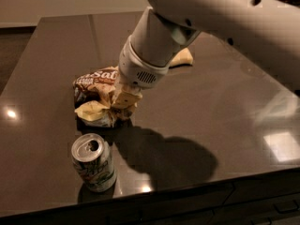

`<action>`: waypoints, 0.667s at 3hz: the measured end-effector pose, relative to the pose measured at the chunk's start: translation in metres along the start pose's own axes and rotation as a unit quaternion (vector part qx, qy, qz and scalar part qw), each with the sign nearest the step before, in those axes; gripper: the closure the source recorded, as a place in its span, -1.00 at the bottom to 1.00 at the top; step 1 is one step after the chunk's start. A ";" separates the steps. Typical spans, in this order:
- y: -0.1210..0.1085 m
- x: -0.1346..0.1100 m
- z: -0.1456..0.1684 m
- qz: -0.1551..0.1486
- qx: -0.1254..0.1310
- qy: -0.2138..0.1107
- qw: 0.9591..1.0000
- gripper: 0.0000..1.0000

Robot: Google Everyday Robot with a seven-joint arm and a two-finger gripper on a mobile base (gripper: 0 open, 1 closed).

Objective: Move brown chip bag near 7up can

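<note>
The brown chip bag (96, 95) is crinkled, brown and cream-yellow, with white "Salt" lettering. It sits at the left middle of the dark table (211, 116), close above the 7up can. My gripper (123, 99) is shut on the bag's right side, its fingers buried in the crumpled foil. The 7up can (93, 162) stands upright near the front edge, silver top with an open pull-tab hole, white and green body. A short gap separates bag and can.
A pale yellow sponge-like block (183, 57) lies behind my arm toward the back of the table, mostly hidden by the wrist. The table's front edge runs just below the can. The arm's shadow falls right of the can.
</note>
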State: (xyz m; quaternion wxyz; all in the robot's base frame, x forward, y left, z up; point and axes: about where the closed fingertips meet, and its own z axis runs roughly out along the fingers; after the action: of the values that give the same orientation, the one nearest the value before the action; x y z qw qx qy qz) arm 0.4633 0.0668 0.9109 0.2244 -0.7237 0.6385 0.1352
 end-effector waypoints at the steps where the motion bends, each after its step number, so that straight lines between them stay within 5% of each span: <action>1: 0.013 0.006 -0.001 -0.014 -0.010 0.009 1.000 0.70; 2: 0.021 0.012 -0.003 -0.019 -0.015 0.015 1.000 0.22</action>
State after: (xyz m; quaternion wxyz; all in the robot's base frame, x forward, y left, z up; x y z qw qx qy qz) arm 0.4445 0.0535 0.9050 0.2061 -0.7413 0.6255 0.1298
